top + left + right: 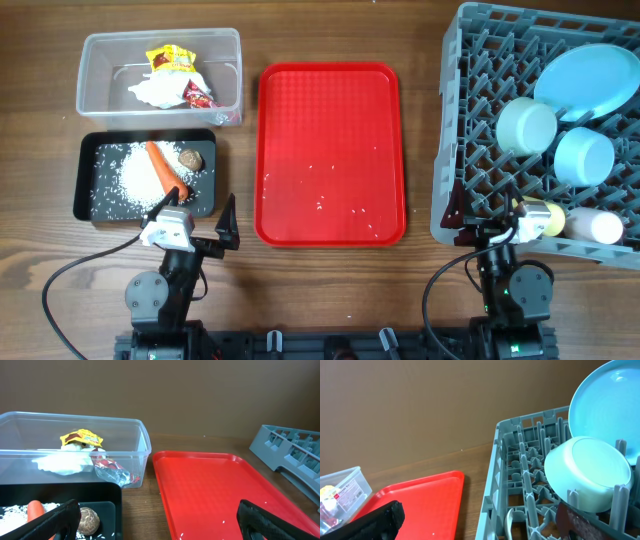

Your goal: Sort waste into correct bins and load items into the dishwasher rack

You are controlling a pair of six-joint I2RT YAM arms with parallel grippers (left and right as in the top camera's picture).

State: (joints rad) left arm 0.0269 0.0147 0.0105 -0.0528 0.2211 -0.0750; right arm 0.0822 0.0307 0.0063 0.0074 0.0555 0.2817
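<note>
Overhead view, red tray point(330, 120) taken as centre; a few rice grains are lying on it.

- Clear bin point(100, 70) is sitting at 10 o'clock, holding the yellow wrapper point(170, 58), tissue point(155, 92) and red wrapper point(197, 95).
- Black bin point(205, 190) is sitting at 8 o'clock, holding the rice point(125, 180), carrot point(166, 170) and brown lump point(189, 159).
- Rack point(480, 90) is sitting at 3 o'clock. The plate point(588, 80) is standing on edge at its 1 o'clock. Two bowls point(526, 125) point(584, 155) are resting mid-rack. The yellow cup point(540, 218) and pink cup point(595, 226) are lying at its 5 o'clock edge.
- Left tool point(197, 215) is hovering at 8 o'clock, by the black bin's near corner, jaws spread wide, gripping nothing.
- Right tool point(487, 212) is hovering at 4 o'clock, over the rack's near edge, jaws spread wide, gripping nothing.
</note>
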